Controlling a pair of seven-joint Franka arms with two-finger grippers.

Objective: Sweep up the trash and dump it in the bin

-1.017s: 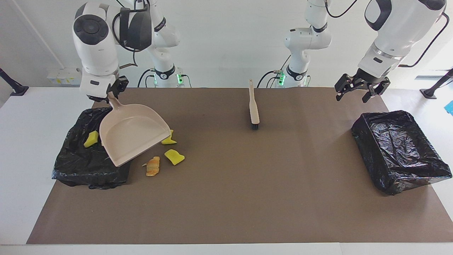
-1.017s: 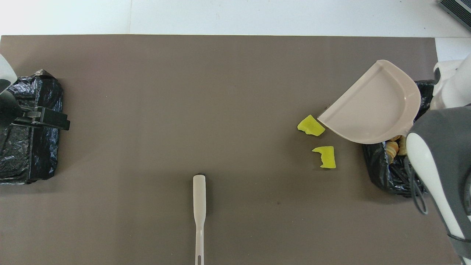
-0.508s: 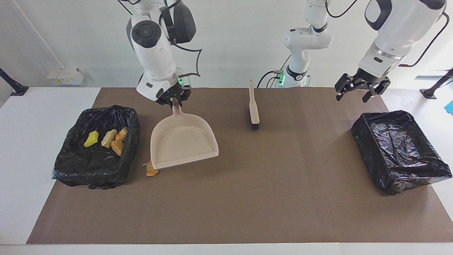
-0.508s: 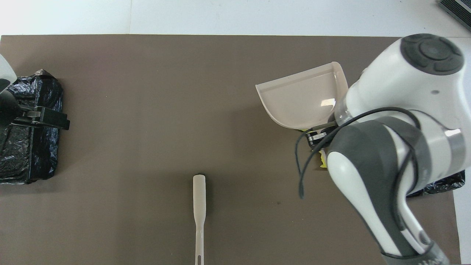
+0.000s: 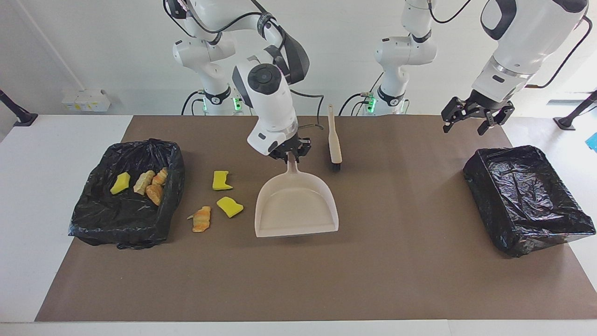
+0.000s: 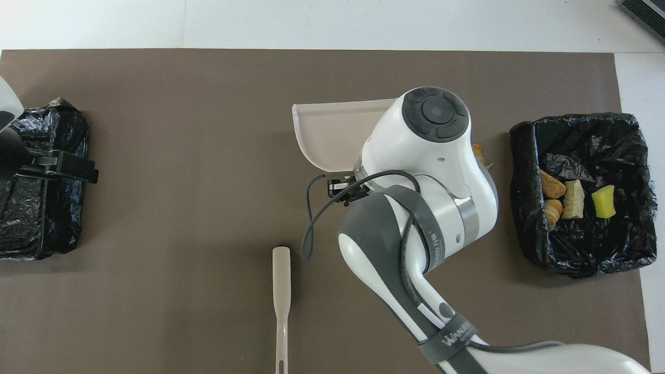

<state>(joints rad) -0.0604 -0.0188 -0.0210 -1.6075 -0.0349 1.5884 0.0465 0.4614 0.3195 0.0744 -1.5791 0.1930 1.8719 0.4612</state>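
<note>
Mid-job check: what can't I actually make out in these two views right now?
- Overhead view: the right arm's body covers part of the dustpan, two yellow scraps and most of the striped scrap.
- Overhead view: the brush is cut off by the bottom edge.
- Facing view: whether the dustpan touches the mat.

A beige dustpan point(image 6: 332, 127) showed mid-mat, partly covered by the right arm point(image 6: 415, 208). Four scraps point(image 6: 574, 200) (one yellow) lay in a black-lined bin point(image 6: 582, 259) at the right arm's end.

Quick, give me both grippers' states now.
Left gripper: open, empty, over the mat.
Right gripper: shut on the dustpan handle.
</note>
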